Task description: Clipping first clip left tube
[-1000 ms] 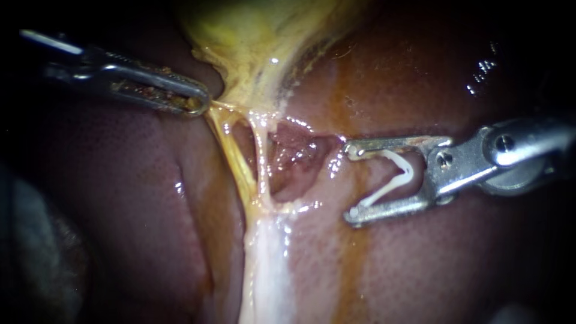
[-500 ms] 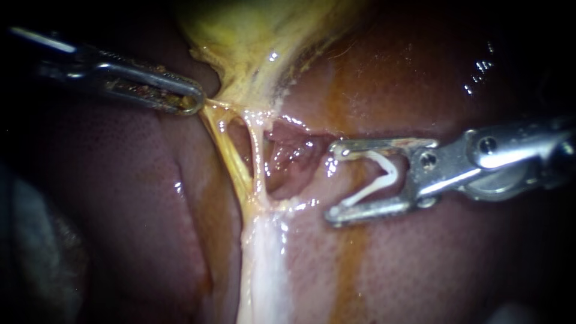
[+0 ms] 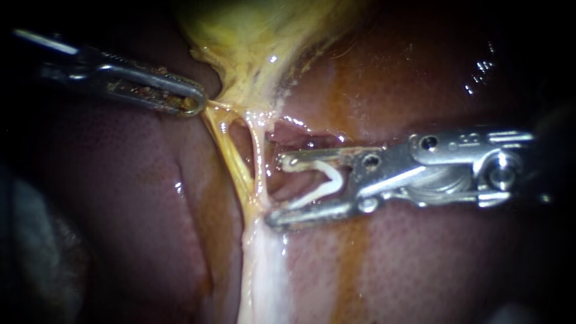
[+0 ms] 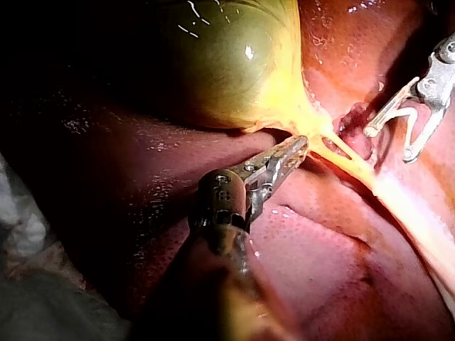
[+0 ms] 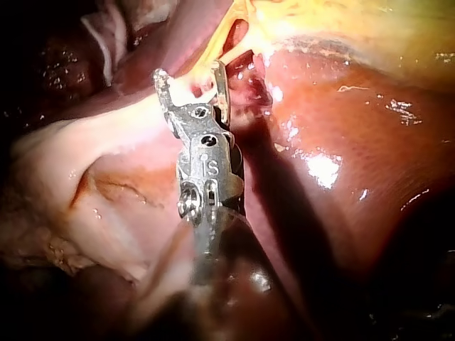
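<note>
Approach step. Right instrument [image 3: 277, 189], jaws spread around an open white V-shaped clip [image 3: 324, 180], lies short of the thin yellow left tube [image 3: 231, 159] (not yet astride it). Left instrument [image 3: 195, 105], jaws clamped on the yellow-green gallbladder [image 3: 258, 48], tensions it. Next: advance, straddle, close.

On your left slender steel instrument [image 3: 193, 103] the shaft fades into darkness, the yellow-green gallbladder [image 3: 264, 36] runs off the endoscope view's upper edge, and the white V-shaped clip [image 3: 329, 175] cannot be made out in your right wrist view.
</note>
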Controlling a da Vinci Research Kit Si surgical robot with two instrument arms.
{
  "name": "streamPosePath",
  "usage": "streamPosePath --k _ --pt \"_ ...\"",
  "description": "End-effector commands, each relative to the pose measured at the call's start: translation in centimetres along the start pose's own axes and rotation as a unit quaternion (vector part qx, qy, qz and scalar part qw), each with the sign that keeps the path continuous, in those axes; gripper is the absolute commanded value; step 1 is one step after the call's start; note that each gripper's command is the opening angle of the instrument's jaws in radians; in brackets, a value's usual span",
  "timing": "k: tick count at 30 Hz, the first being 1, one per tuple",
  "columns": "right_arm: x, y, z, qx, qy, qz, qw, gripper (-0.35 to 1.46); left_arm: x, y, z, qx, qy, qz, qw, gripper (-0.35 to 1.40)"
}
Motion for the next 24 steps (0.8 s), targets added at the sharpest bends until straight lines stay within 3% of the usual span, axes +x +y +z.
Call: streamPosePath --k 1,9,24 --pt "0.01 0.0 0.03 0.001 0.001 0.005 1.0 0.5 0.0 0.0 0.0 0.0 0.0 0.0 1.0 -0.35" --pt "-0.01 0.09 0.23 0.005 0.002 0.019 0.9998 0.5 0.0 0.0 0.0 0.0 0.0 0.0 1.0 -0.35" --pt "-0.38 0.27 0.56 0.014 -0.006 0.032 0.9994 0.5 0.0 0.01 0.01 0.0 0.0 0.0 1.0 -0.35"
